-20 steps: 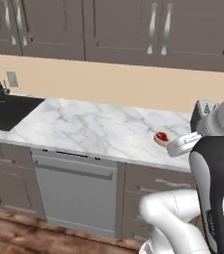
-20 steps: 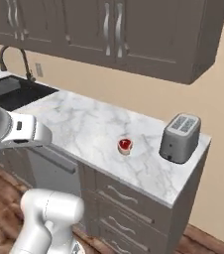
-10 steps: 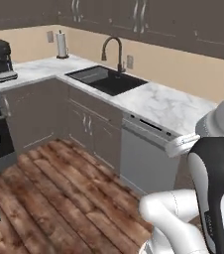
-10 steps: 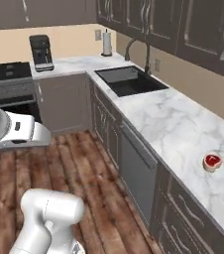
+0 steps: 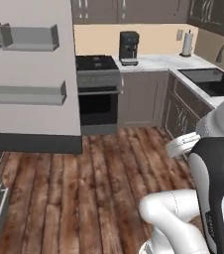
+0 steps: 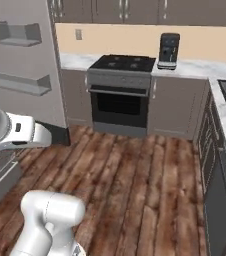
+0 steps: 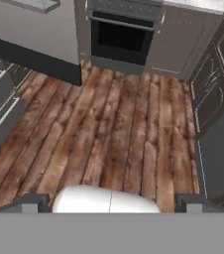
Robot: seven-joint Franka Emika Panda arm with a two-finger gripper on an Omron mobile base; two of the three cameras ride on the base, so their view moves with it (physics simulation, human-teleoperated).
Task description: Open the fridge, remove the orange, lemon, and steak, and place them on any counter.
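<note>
While the fridge (image 5: 29, 74) door stands open at the left with bare door shelves showing, the tool (image 7: 111, 202) hangs empty, tips wide apart, over wooden floor (image 7: 109, 129). Next: face the interior and find the remaining fruit.

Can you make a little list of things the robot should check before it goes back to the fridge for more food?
1. Fridge door swung open, its shelves facing the room: ok.
2. Hand open and carrying nothing: ok.
3. Wooden floor free of things between robot and fridge: ok.
4. Orange and lemon located inside the fridge: cannot tell, the inside is out of sight.
5. Counter by the coffee machine has bare space for food: ok.
6. Stove door shut, out of the way: ok.
</note>
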